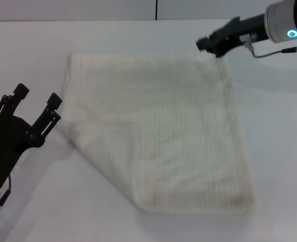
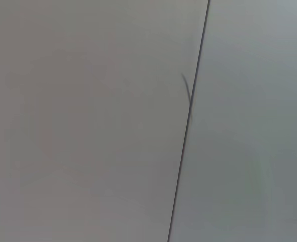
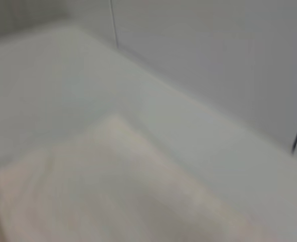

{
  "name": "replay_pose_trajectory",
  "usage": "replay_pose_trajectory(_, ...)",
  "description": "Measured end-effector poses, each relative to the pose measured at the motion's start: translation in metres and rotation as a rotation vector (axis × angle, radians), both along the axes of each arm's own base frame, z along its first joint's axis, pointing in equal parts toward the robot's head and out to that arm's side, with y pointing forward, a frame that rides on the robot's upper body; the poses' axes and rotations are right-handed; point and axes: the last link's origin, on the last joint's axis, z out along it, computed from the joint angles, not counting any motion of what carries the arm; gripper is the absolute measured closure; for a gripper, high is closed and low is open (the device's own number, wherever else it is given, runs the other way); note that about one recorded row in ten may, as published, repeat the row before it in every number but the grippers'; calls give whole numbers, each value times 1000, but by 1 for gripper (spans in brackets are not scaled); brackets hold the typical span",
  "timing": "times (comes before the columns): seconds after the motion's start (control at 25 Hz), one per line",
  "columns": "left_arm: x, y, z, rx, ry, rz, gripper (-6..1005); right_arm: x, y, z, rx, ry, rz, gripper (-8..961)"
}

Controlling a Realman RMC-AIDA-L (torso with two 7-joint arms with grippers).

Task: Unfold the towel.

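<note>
The cream-white ribbed towel (image 1: 163,126) lies spread on the white table (image 1: 32,50), with its near left part folded along a slanting edge. My left gripper (image 1: 38,96) is open and empty, just left of the towel's left edge. My right gripper (image 1: 209,44) is at the towel's far right corner, low over it. The right wrist view shows the towel (image 3: 113,191) close below, with a corner pointing toward the table's far edge. The left wrist view shows neither the towel nor a gripper.
The table's far edge meets a grey wall (image 1: 138,9) with a dark vertical seam (image 2: 189,116). Bare table surface lies left of, right of and in front of the towel.
</note>
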Motion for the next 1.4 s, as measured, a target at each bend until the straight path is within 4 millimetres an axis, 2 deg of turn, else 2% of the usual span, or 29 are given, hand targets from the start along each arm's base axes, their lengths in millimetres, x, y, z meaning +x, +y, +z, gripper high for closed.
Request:
replay_pose_trajectory(0.2, -1, 7, 3, -11, 15, -12, 187, 2, -4, -4, -71, -107, -70, 954)
replay_pose_trajectory(0.6, -1, 18, 5, -46, 84, -50, 189, 22, -14, -10, -77, -109, -152, 954)
replay_pose_trajectory(0.64, 0, 21, 3, -66, 100, -62, 189, 25, -15, -10, -73, -105, -164, 954)
replay_pose_trajectory(0.68, 3, 32, -1, -152, 136, -95, 189, 28, -15, -9, -65, -102, -178, 954)
replay_pose_trajectory(0.84, 4, 45, -7, -242, 158, -90, 189, 32, -15, -7, -58, -120, -196, 954)
replay_pose_trajectory(0.88, 7, 58, -12, -327, 181, -80, 189, 35, -15, -6, -56, -141, -207, 954)
replay_pose_trajectory(1.04, 14, 68, -14, -383, 189, -102, 188, 36, -16, -7, -56, -147, -217, 954)
replay_pose_trajectory(1.12, 23, 78, -15, -443, 175, -115, 188, 37, -16, -7, -54, -148, -222, 954)
replay_pose_trajectory(1.4, 34, 91, -14, -554, 145, -117, 211, 41, -16, -5, -51, -170, -234, 954)
